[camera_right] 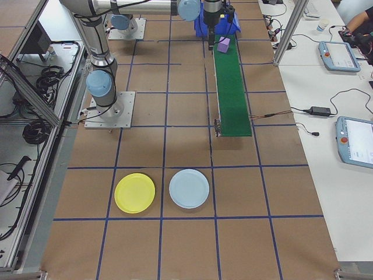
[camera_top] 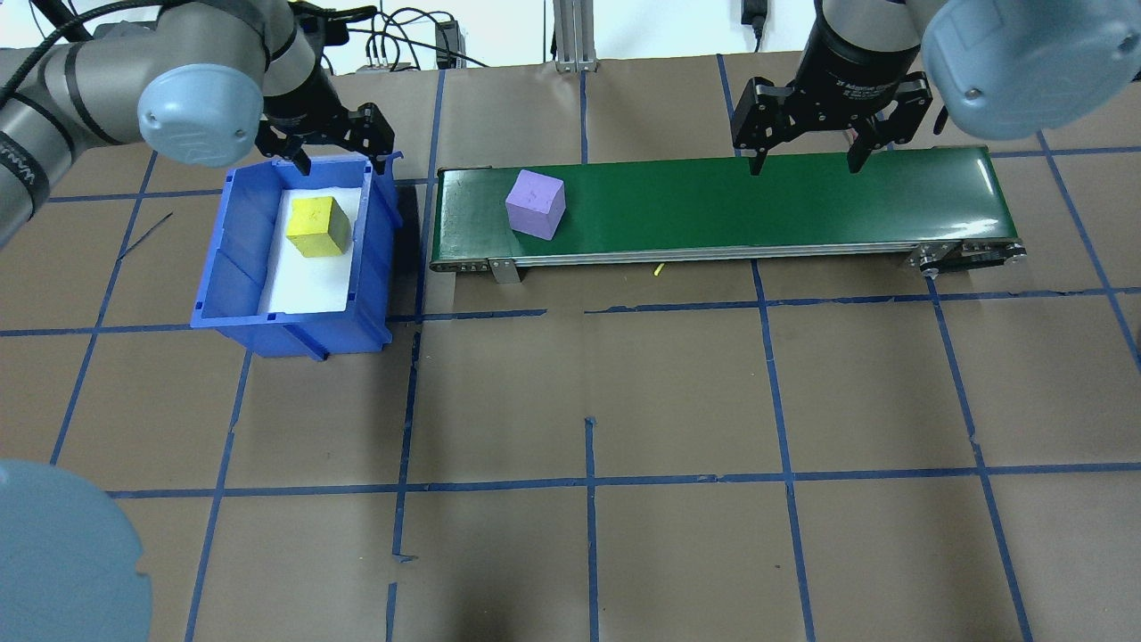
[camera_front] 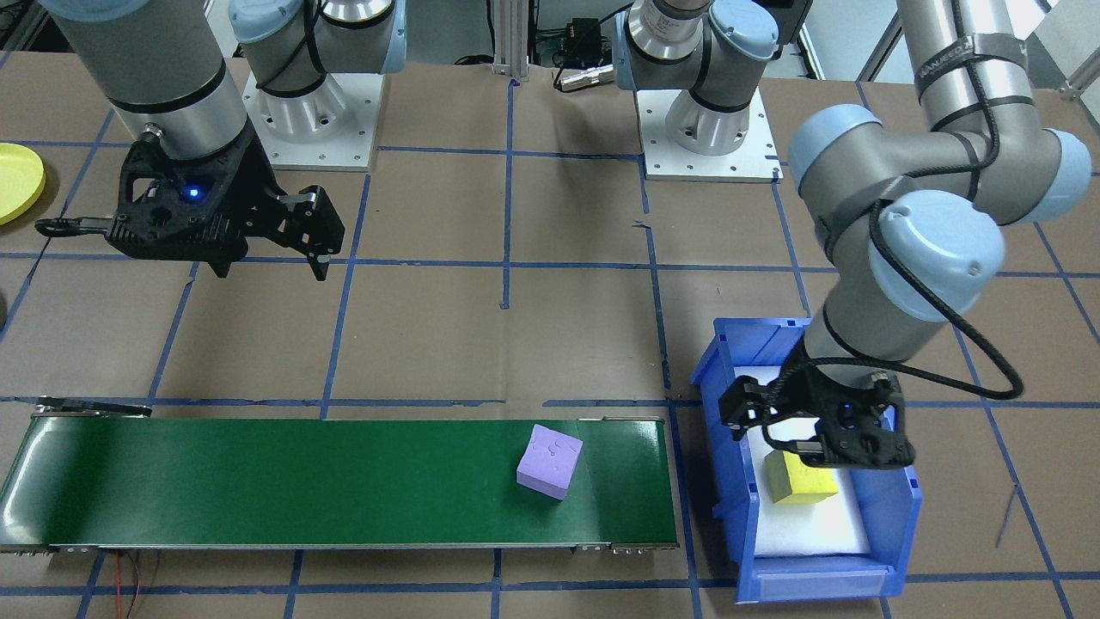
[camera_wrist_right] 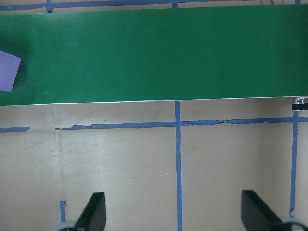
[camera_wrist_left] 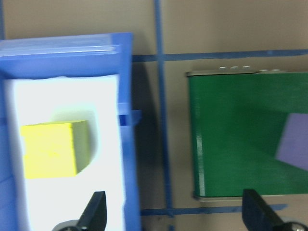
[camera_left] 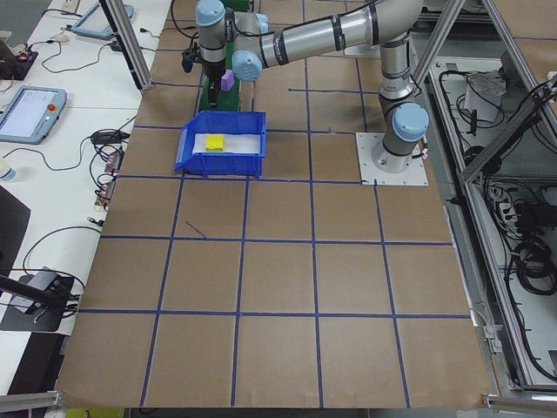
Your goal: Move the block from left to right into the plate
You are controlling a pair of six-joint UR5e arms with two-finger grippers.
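Observation:
A purple block (camera_top: 535, 203) lies on the green conveyor belt (camera_top: 758, 201), near the end closest to the blue bin (camera_top: 223, 267). A yellow block (camera_top: 316, 226) rests on the white liner inside that bin. My left gripper (camera_top: 346, 165) hangs open and empty above the bin's wall on the belt side. In the left wrist view the yellow block (camera_wrist_left: 53, 149) is at the left and the purple block (camera_wrist_left: 293, 144) at the right edge. My right gripper (camera_top: 808, 165) is open and empty over the far edge of the belt's other half. The yellow plate (camera_right: 134, 193) lies on the table well beyond the belt's right end.
A light blue plate (camera_right: 189, 188) lies beside the yellow one. Both arm bases (camera_front: 309, 120) are bolted to the table behind the belt. Blue tape lines grid the brown table top. Benches with tablets and cables run along the operators' side.

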